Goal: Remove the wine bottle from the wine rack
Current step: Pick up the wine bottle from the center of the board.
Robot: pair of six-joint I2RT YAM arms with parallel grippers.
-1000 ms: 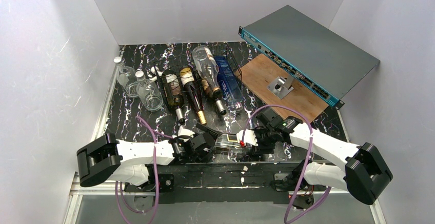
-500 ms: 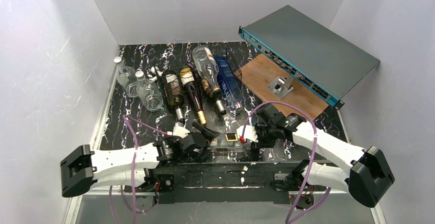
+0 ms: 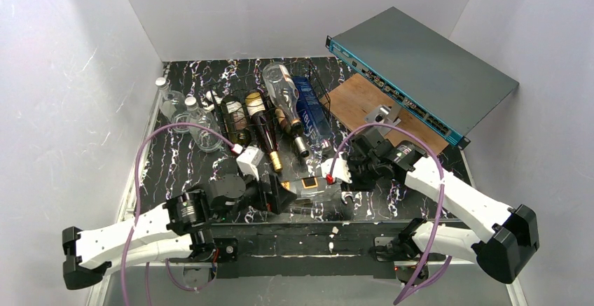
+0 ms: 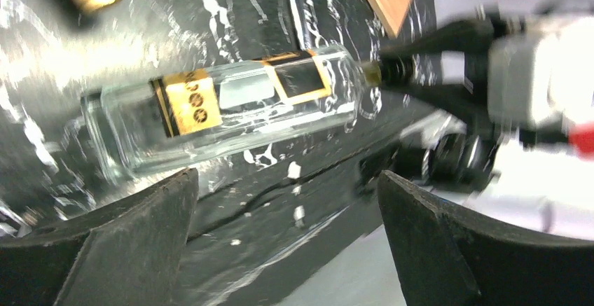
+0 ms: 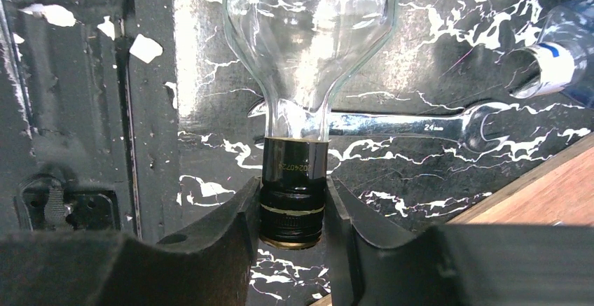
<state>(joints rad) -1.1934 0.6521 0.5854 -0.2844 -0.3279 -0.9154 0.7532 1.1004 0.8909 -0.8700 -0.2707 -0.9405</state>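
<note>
My right gripper (image 5: pixel 292 211) pinches the black cap of a seemingly flat-lying clear glass wine bottle (image 4: pixel 231 113); my left gripper (image 4: pixel 287 201) gapes wide.

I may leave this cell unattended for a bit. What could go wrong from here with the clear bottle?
The right claw is shut only on the black cap of the clear bottle, so the glass body may pivot or slip out. The left claw is open and apart from the bottle, giving its base no support. A wrench lies beneath the neck and might get knocked.
</note>
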